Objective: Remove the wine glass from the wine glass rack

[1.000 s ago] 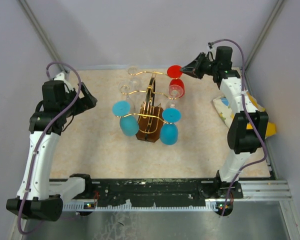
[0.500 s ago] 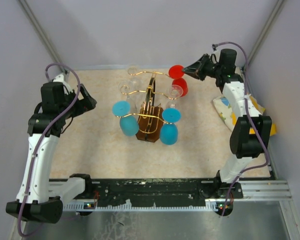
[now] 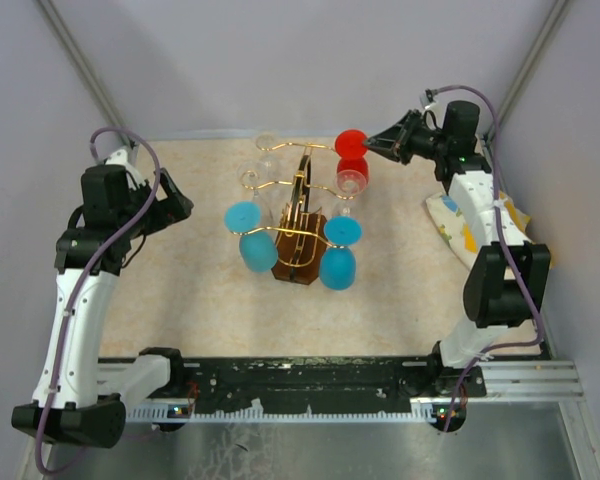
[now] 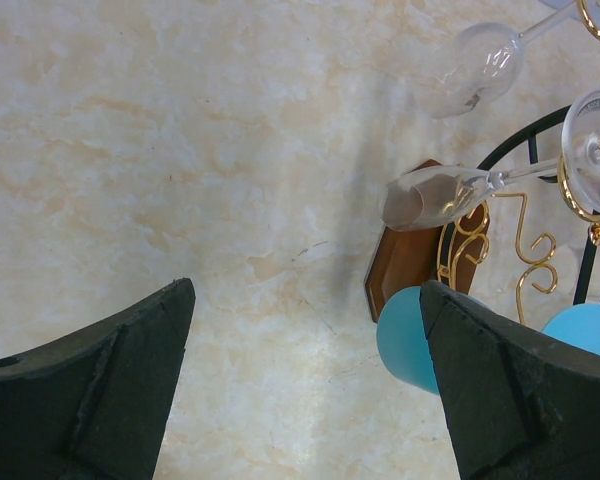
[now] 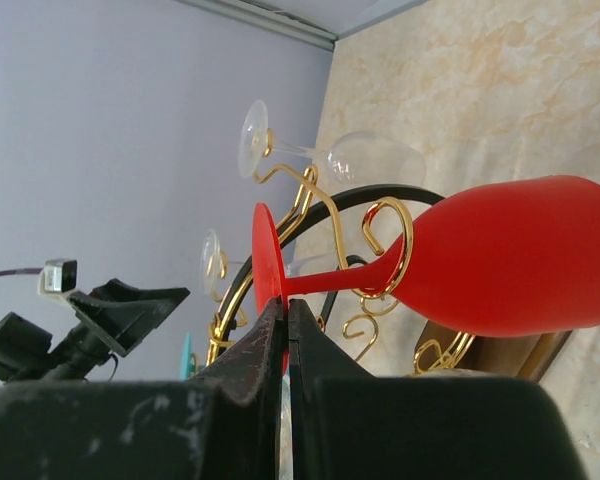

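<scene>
The wine glass point(image 3: 351, 160), the red one, hangs on the far right arm of the wine glass rack point(image 3: 300, 215). Its stem is threaded through a curled gold loop point(image 5: 390, 250).

At the far left, the left tool point(image 3: 178, 205) hovers over the counter point(image 3: 200, 300), well apart from the rack. Its jaws are spread wide with nothing between them (the wrist view shows marbled surface and part of a blue glass beyond the gap). Toward the rack, a clear glass point(image 4: 435, 197) and a farther clear glass point(image 4: 475, 68) hang from the left-hand arms. A blue glass point(image 3: 250, 235) hangs below them on the near left. The rack stands about mid-counter on its dark wooden base point(image 4: 405, 262). A second blue glass point(image 3: 338, 255) hangs on its near right arm, nearer the camera than the red one.

Right of the rack, the right tool point(image 5: 283, 305) reaches in from the far right corner. It is pinched almost fully closed on the rim of the red glass's foot (a sliver of red shows between the fingers point(image 5: 245, 350)). The bowl of the glass points away from the tool, and the gold loop surrounds the stem between foot and bowl.

Farthest right, under the right arm, a white item with coloured patches point(image 3: 445, 215) lies at the counter's edge (I cannot tell what it is).
</scene>
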Robot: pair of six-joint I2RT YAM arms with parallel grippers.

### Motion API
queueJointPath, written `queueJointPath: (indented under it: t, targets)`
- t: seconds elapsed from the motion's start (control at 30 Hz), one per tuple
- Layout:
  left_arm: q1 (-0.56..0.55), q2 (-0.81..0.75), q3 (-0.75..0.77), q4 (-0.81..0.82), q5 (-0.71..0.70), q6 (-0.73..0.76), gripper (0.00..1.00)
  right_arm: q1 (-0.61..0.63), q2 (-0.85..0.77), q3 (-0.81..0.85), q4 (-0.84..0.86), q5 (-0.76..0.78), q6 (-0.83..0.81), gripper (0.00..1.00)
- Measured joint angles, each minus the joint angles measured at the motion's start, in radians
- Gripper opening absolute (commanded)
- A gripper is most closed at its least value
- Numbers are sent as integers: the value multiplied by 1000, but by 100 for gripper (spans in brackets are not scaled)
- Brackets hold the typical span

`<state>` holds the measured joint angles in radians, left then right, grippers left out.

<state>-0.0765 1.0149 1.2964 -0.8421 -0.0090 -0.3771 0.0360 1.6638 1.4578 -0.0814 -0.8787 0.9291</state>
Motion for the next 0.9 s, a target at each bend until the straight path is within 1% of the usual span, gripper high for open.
queueJointPath:
  t: [0.1,0.5,0.9]
  targets:
    - [0,-3,-3,0,3,0,99,0,-6,-11,32,-14,16,0]
    - [0,-10,-23,-2,11,-1,99,21,-3,-11,75,-29,59,0]
    - [0,-22,-39,-4,12,0,100,34,87,-2,121,-43,105,0]
